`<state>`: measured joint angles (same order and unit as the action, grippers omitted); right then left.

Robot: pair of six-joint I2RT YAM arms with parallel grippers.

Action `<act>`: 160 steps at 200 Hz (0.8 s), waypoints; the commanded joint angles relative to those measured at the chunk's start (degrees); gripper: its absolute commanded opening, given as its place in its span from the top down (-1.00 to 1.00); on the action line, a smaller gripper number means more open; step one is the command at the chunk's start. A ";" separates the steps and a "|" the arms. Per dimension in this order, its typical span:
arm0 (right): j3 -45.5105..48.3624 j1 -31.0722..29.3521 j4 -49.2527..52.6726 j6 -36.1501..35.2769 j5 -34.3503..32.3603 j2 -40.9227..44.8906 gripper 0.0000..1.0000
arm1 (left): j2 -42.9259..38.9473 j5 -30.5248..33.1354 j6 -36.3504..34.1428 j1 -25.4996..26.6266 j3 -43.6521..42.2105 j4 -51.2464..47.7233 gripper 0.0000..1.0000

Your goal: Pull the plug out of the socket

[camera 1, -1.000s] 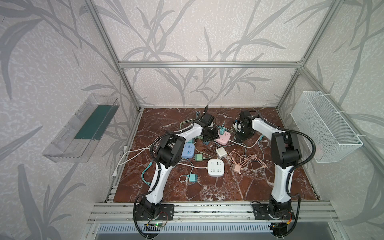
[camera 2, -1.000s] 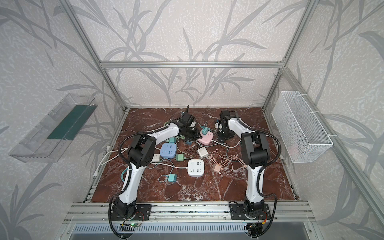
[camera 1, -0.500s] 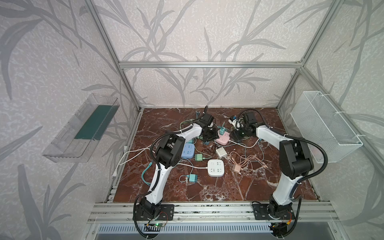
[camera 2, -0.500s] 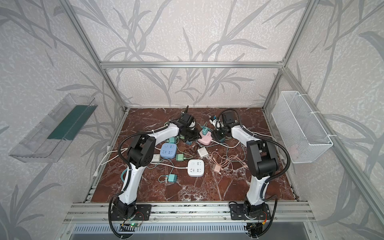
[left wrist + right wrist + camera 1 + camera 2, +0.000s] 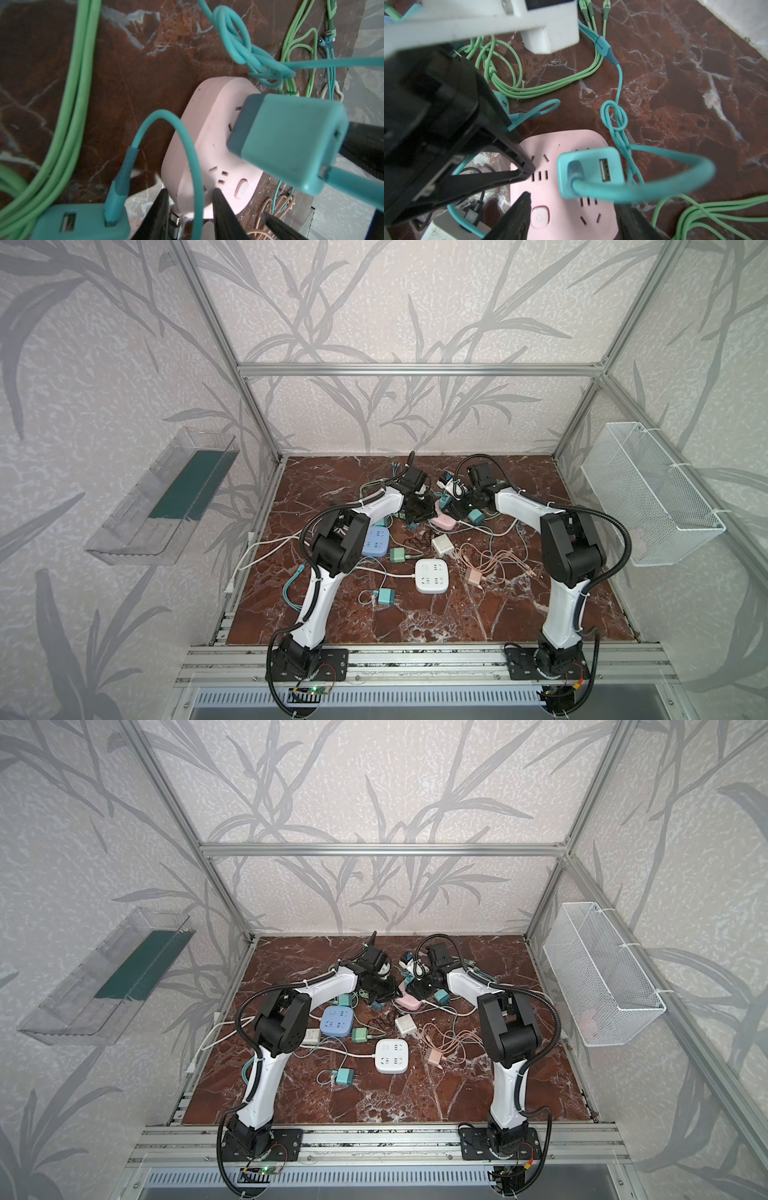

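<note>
A pink socket lies on the marble floor among cables. A teal plug with a teal cable sits in its top face. My left gripper is shut on the socket's edge: one finger against its side, the other on its top face, with a teal cable looping between them. My right gripper hangs open over the socket. Its fingers stand on either side near the power button, just short of the plug.
Green and teal cables tangle round the socket. A blue socket, a white socket, a white charger, a teal charger and a pink charger lie nearer the front. A wire basket hangs on the right wall.
My right arm has swung its elbow out to the right and brought its gripper up and over the pink socket, jaws slightly wider. My left gripper's jaws have narrowed onto the socket's edge.
</note>
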<state>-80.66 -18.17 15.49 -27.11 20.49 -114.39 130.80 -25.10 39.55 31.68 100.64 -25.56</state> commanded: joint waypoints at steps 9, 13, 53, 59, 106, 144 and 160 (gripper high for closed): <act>-4.24 -0.45 3.13 -2.54 0.35 -2.85 -0.29 | 2.82 1.28 -0.97 0.77 -2.91 -6.30 0.32; -4.67 -0.54 3.50 -2.67 0.34 -3.14 -0.29 | 2.81 1.24 -1.02 0.77 -3.03 -6.19 0.32; -7.23 -0.72 5.50 -3.66 0.45 -5.36 -0.27 | 2.89 1.00 -1.05 0.60 -3.17 -6.13 0.33; -7.59 -0.76 5.84 -3.96 0.35 -5.68 -0.26 | 2.91 0.98 -1.05 0.59 -3.17 -6.09 0.33; -9.85 -1.60 7.52 -4.79 -0.33 -7.68 -0.20 | 3.03 0.76 -0.97 0.56 -3.18 -5.99 0.33; -10.22 -2.14 6.84 -4.79 -0.73 -8.38 -0.13 | 3.05 0.66 -0.97 0.40 -3.35 -6.00 0.33; -10.39 -2.45 6.81 -5.01 -1.39 -8.80 -0.09 | 2.89 0.71 -0.97 0.40 -3.51 -5.97 0.33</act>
<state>-89.49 -19.68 21.08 -31.55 19.11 -121.64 130.74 -26.15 39.53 31.31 100.33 -25.32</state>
